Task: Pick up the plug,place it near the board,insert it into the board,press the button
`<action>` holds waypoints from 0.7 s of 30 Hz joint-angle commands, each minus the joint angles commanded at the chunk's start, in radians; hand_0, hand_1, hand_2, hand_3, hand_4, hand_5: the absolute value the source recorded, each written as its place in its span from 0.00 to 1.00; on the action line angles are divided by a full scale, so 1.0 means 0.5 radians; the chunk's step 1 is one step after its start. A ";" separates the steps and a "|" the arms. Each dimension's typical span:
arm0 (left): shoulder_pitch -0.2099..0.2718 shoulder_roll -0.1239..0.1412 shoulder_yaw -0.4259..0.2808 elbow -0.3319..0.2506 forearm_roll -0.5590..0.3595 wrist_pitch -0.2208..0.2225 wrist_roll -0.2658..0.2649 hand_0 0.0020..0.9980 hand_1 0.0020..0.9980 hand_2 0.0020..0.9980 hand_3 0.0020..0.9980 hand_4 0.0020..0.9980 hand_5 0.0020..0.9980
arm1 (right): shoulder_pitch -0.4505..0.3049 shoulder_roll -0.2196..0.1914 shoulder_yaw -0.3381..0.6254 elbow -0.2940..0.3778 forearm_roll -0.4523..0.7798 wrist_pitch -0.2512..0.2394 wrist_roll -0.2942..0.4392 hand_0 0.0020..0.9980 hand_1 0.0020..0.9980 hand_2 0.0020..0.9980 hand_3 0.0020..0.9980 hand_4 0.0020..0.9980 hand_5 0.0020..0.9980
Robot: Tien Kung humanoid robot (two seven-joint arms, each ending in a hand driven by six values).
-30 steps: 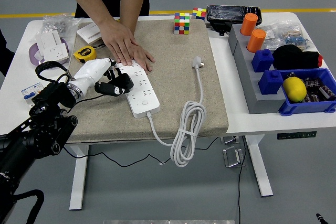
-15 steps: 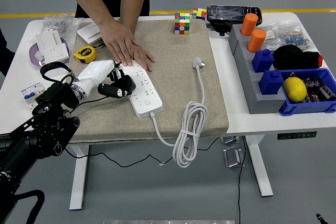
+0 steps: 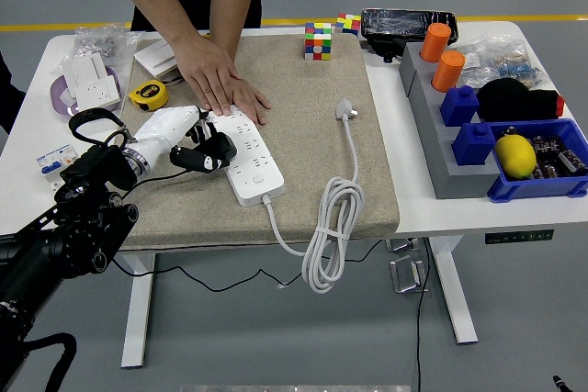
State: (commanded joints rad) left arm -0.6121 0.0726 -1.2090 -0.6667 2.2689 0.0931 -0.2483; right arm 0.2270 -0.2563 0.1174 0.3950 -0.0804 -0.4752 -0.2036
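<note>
Still unplugged:
Plug (image 3: 344, 110): light, rigid; grip its body, cord trails.
Left hand (image 3: 204, 147): curled round black plug, on board (image 3: 246, 155).

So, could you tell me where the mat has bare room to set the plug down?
Free: between the power strip and the white plug; also right of the cable. Crowded: around the left hand and the person's hand.

Mat (image 3: 303, 181) covers desk (image 3: 432, 213) centre. Power strip (image 3: 248, 158) on mat's left part; white plug (image 3: 345, 110) to its right, cable coil (image 3: 331, 227) hanging off mat's lower edge. Person's hand (image 3: 220, 84) on strip's upper end, robot hand (image 3: 204, 149) at strip's left side. Cube (image 3: 319, 40) at top centre; bins (image 3: 537, 158) far right.
</note>
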 joint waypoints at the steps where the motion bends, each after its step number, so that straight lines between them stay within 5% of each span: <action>1: -0.001 0.000 -0.002 -0.004 0.000 -0.003 0.000 0.47 0.44 0.33 0.44 0.71 0.05 | 0.000 0.000 0.001 0.000 0.001 0.000 0.000 0.79 0.73 0.74 0.76 1.00 1.00; 3: -0.002 -0.001 -0.008 -0.010 0.000 -0.010 -0.002 0.47 0.44 0.33 0.44 0.71 0.05 | 0.001 -0.001 0.003 -0.001 0.002 0.000 0.000 0.79 0.73 0.74 0.76 1.00 1.00; 4: -0.002 -0.001 -0.011 -0.013 0.000 -0.014 -0.003 0.54 0.49 0.41 0.47 0.75 0.06 | 0.002 -0.001 0.003 -0.001 0.003 0.000 0.000 0.79 0.73 0.74 0.76 1.00 1.00; 9: -0.003 0.001 -0.026 -0.026 0.000 -0.046 -0.009 0.54 0.49 0.41 0.47 0.75 0.06 | 0.003 -0.001 0.010 -0.001 0.004 0.004 0.004 0.79 0.73 0.74 0.76 1.00 1.00; 10: -0.004 0.002 -0.028 -0.026 0.000 -0.055 -0.008 0.64 0.66 0.54 0.51 0.91 0.20 | 0.002 -0.001 0.010 -0.001 0.005 0.005 0.006 0.79 0.73 0.74 0.76 1.00 1.00; 21: -0.005 0.001 -0.034 -0.019 0.000 -0.093 -0.003 0.69 0.71 0.59 0.54 0.94 0.22 | 0.001 -0.002 0.004 -0.008 0.032 0.020 0.022 0.79 0.73 0.74 0.76 1.00 1.00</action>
State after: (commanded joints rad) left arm -0.6145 0.0730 -1.2260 -0.6764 2.2689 0.0466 -0.2497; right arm 0.2274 -0.2575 0.1194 0.3911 -0.0642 -0.4653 -0.1923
